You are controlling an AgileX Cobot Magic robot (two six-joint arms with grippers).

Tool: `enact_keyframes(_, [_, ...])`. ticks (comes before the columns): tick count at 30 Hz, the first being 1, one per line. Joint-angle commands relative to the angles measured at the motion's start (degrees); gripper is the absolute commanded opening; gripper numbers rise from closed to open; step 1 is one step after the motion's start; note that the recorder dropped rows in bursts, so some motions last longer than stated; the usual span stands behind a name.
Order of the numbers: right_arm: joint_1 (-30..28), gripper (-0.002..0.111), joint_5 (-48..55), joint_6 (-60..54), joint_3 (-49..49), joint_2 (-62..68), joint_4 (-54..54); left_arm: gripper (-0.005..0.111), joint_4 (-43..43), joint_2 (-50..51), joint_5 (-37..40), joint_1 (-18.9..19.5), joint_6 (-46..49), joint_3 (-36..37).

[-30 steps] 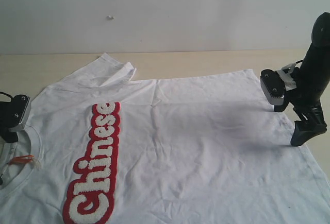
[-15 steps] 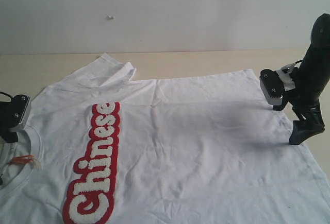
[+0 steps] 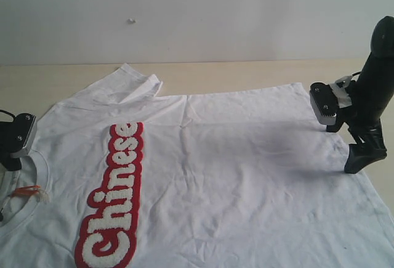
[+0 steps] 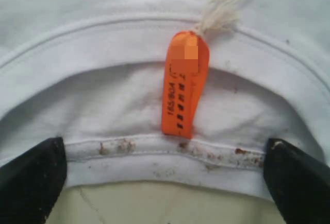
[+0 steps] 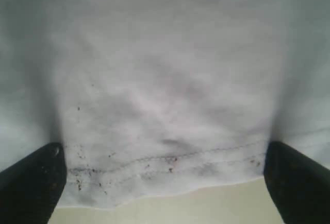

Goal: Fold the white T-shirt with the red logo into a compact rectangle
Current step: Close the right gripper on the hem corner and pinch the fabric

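Plainly, left pincer (image 4: 165,183) and right pincer (image 5: 164,185) gape wide at edges of the white T-shirt (image 3: 246,175).

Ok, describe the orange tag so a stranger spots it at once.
Start at the white T-shirt spread on the table and find its ribbed collar, left of the red logo in the exterior view. Inside that collar lies a small orange tag with black print, hung on frayed white string; nothing else on the shirt is orange.

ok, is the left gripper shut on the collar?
No, the left wrist view shows the left gripper wide open, fingers either side of the ribbed collar near the orange neck tag.
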Motion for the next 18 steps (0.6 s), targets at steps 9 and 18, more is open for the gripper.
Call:
enact_keyframes(9, [-0.23,0.105,0.88,3.49,-0.18,0.71,0.28,0.105,0.48,-0.1,-1.97,0.12,0.15,0.37])
enact_keyframes(18, [-0.23,0.105,0.88,3.62,-0.18,0.71,0.28,0.105,0.48,-0.1,-3.0,0.12,0.15,0.37])
